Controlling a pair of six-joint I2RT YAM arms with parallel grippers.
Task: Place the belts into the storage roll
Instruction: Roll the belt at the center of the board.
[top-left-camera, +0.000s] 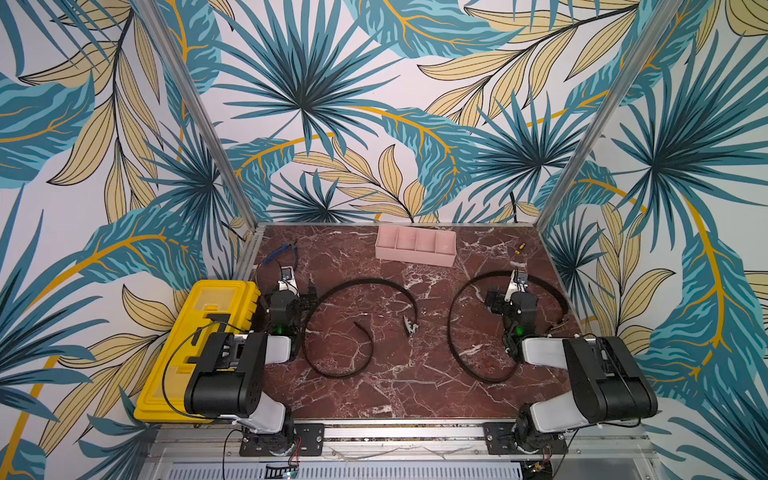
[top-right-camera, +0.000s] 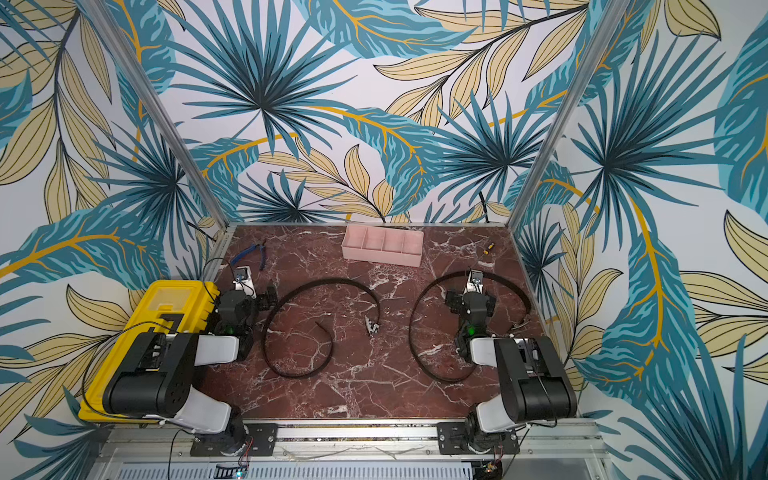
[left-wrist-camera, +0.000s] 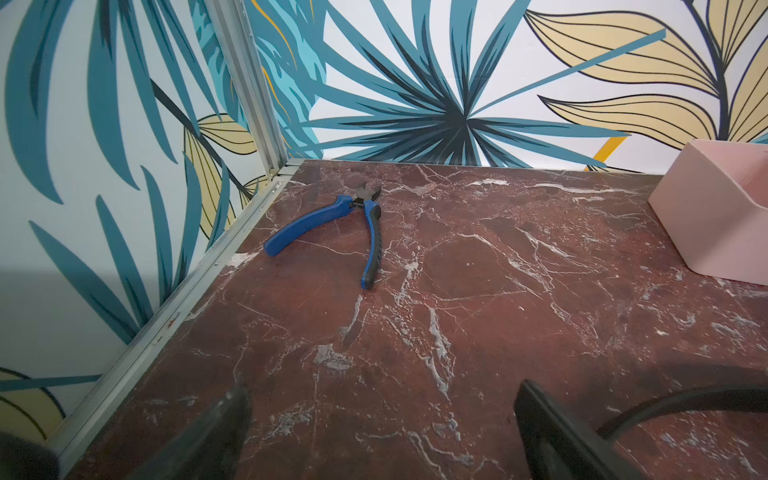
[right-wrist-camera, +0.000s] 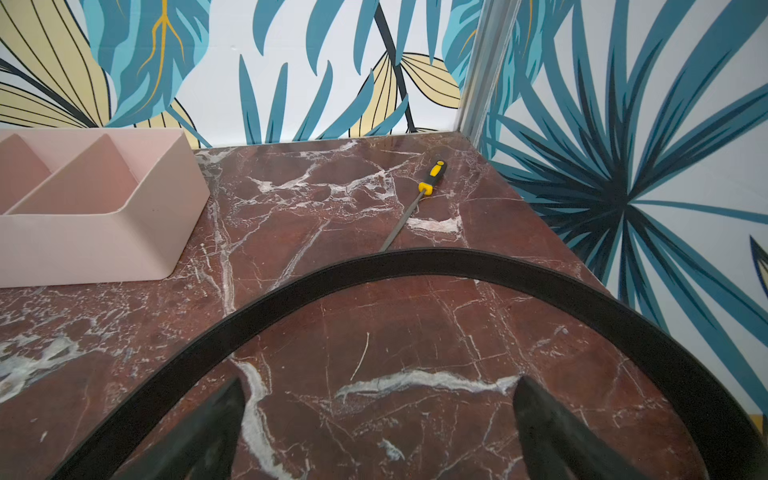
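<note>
While both arms sit folded at near desk (top-left-camera: 374, 399) edge, left gripper (left-wrist-camera: 380, 395) and right gripper (right-wrist-camera: 380, 384) gape fully, gripping nothing. Yellow toolbox (top-left-camera: 216, 299) beside left arm. Left belt (top-left-camera: 365, 281): loose spiral on desk, just beside left gripper. Right belt (top-left-camera: 450, 324): loose loop, arcing around right gripper. Blue-handled pliers (left-wrist-camera: 307, 226) far left; yellow-handled screwdriver (right-wrist-camera: 432, 172) far right. Storage roll (top-left-camera: 415, 255): pink four-compartment tray at far edge, well apart from belts.

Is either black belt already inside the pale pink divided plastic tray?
No, the left belt and the right belt both lie loosely curved on the marble table, outside the tray.
</note>
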